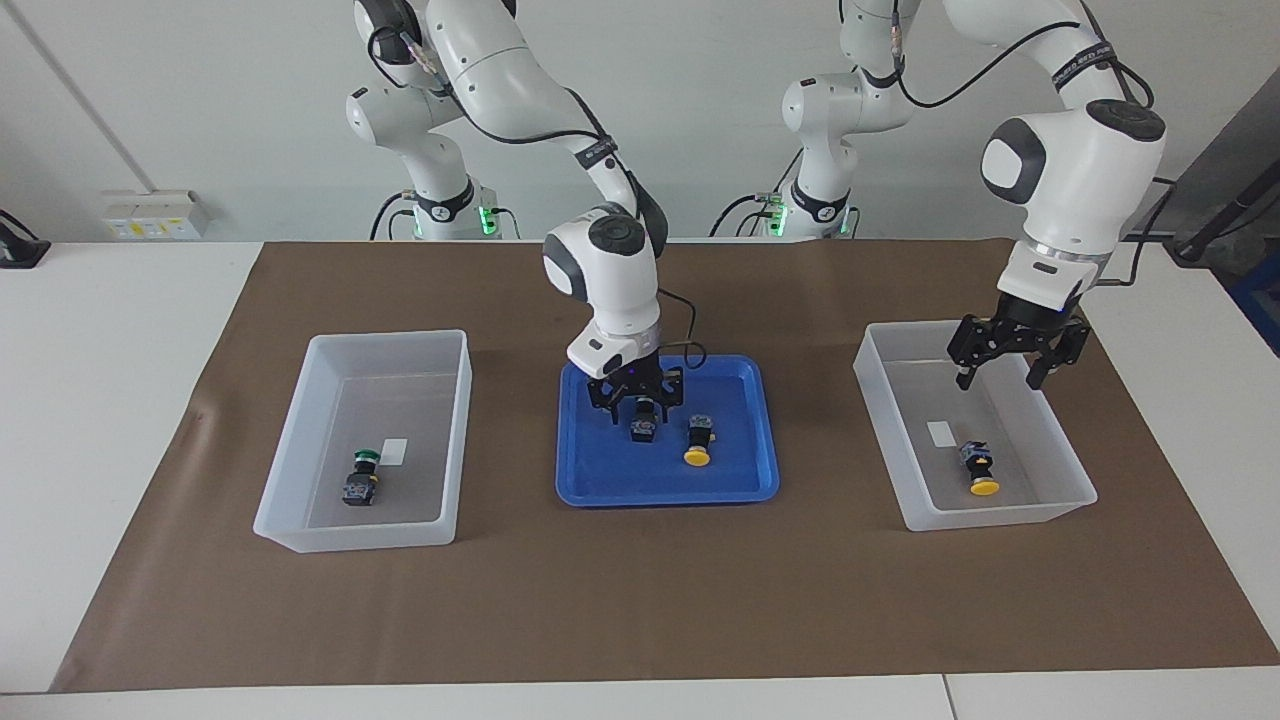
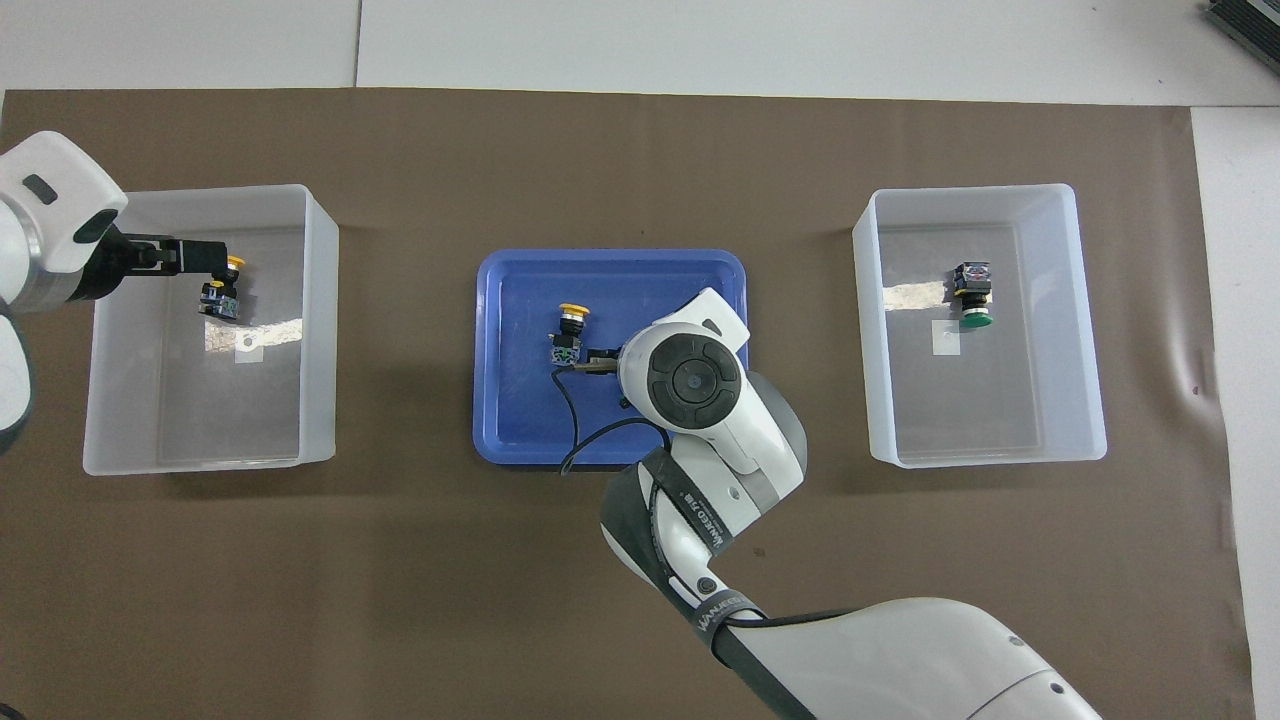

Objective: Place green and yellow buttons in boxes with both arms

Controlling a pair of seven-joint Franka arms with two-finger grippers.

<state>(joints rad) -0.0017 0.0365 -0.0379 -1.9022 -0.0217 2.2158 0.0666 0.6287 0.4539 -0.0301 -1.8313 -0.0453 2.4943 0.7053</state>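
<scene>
One green button (image 1: 362, 477) lies in the box (image 1: 390, 338) at the right arm's end of the table; it also shows in the overhead view (image 2: 973, 295). One yellow button (image 1: 981, 472) lies free in the box (image 1: 880, 400) at the left arm's end. My left gripper (image 1: 1000, 380) is open and empty, raised over that box. A second green button (image 1: 642, 425) and a second yellow button (image 1: 698, 443) lie in the blue tray (image 1: 665, 497). My right gripper (image 1: 637, 398) is open, low over the tray's green button, a finger on either side of its cap end.
A brown mat (image 1: 640, 600) covers the table under the tray and both boxes. In the overhead view the right arm's wrist (image 2: 690, 380) hides the tray's green button; the tray's yellow button (image 2: 570, 335) shows beside it.
</scene>
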